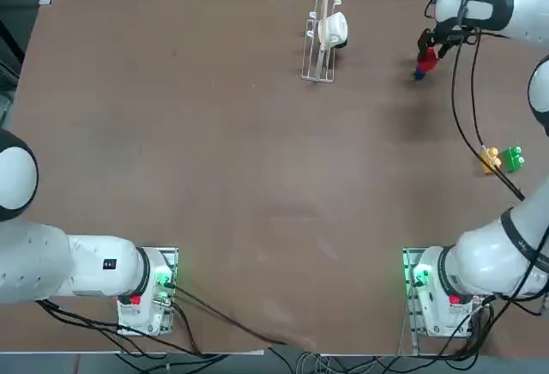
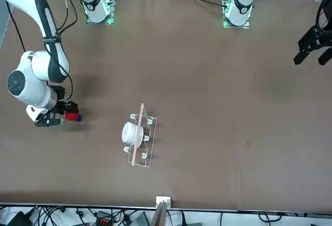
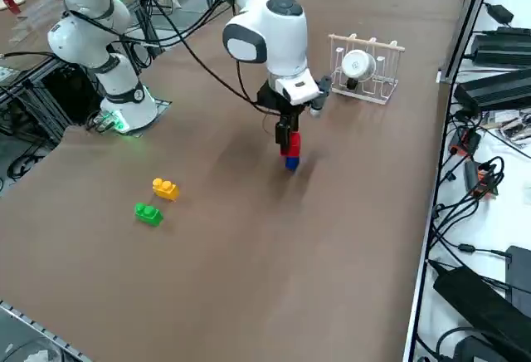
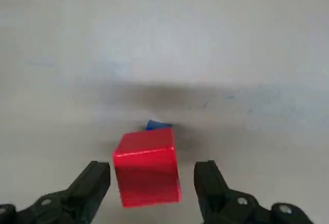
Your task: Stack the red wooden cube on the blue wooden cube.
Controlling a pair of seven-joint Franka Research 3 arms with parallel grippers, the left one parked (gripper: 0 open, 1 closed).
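While the red wooden cube sits between my fingers, I judge the release step is in hand: in the wrist view my right gripper is spread, with a gap showing on each side of the cube, so it pinches nothing. The cube rests on the blue wooden cube, which peeps out beneath it, both at the upper right of the top view and centre of the side view. The red cube looks slightly skewed on the blue one, so next I should probably rise straight up without brushing it. The brown counter is mostly bare: a wire rack holding a white cup stands at its upper middle, a yellow studded block and a green studded block lie well apart from the stack, and cables crowd the edges.
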